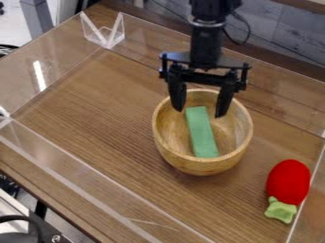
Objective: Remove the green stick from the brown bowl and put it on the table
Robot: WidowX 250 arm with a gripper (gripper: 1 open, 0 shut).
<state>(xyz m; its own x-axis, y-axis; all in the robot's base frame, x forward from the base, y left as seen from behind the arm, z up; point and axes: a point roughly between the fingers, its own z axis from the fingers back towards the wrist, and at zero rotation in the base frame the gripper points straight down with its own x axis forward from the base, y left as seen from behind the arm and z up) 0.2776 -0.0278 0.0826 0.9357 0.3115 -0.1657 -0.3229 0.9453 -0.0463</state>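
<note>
Clear acrylic walls (51, 71) w/ glare, dark bg clutter at rear, dim floor lower left

- Arm (207, 21) enters from 12 o'clock, wrist vertical.
- Gripper (203, 102) points straight down.
- Jaws spread wide, one finger (177, 99) toward 9 o'clock, the other toward 3 o'clock.
- Nothing held between them.

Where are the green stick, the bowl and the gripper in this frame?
Green stick (200, 131), camera view, middle of its flat top face.
Bowl (173, 153), camera view, front-left wall.
Gripper (202, 102), camera view, midway between its open fingertips, above the bowl's far rim.
</note>
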